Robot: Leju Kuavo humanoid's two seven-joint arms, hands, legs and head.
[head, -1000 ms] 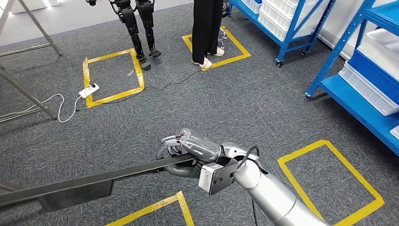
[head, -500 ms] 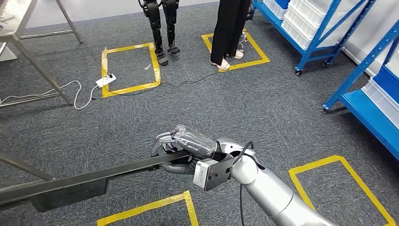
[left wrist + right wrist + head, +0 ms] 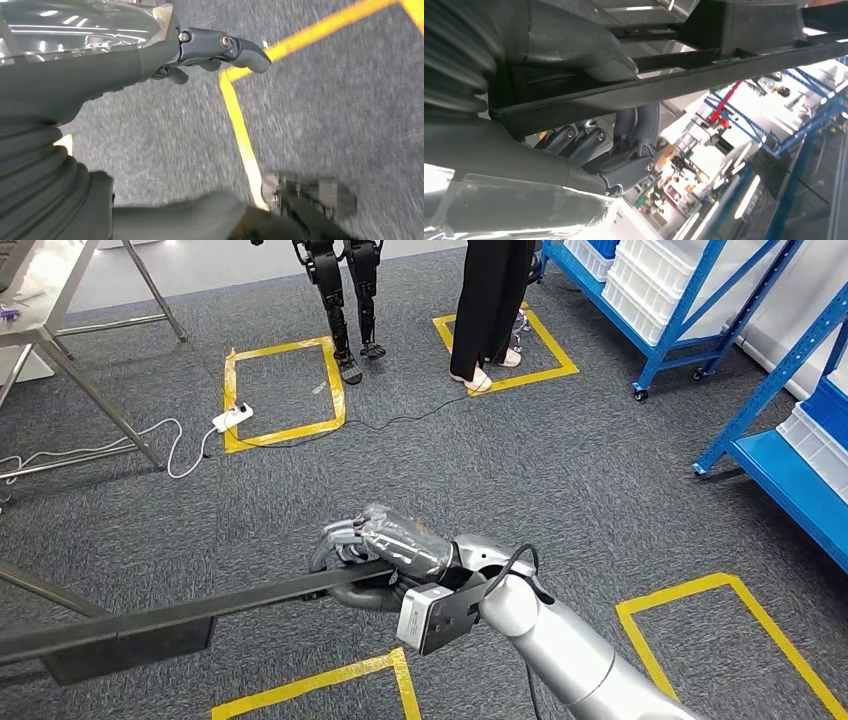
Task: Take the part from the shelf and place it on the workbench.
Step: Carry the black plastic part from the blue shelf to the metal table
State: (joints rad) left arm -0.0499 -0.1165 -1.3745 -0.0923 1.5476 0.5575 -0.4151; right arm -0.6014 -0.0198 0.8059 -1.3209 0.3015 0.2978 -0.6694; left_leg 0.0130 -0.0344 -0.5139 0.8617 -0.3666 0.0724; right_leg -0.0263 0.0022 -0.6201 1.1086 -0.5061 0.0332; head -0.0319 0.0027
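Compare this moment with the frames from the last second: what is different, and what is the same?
The whole head view has shifted, so the camera turned: the metal table at the left has come further into view and the blue shelving has slid toward the right edge. The right hand still grips the long black part, held level over the carpet.

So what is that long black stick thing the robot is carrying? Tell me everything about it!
It is a long black part, thin and straight like a rail, dull and dark, maybe metal or plastic. A wider flat block hangs under it near the far end. It lies nearly level, above the grey carpet, tilting a little upward toward the right hand. That hand grips one end, with its fingers curled around the bar. Nothing else touches it in the head view.
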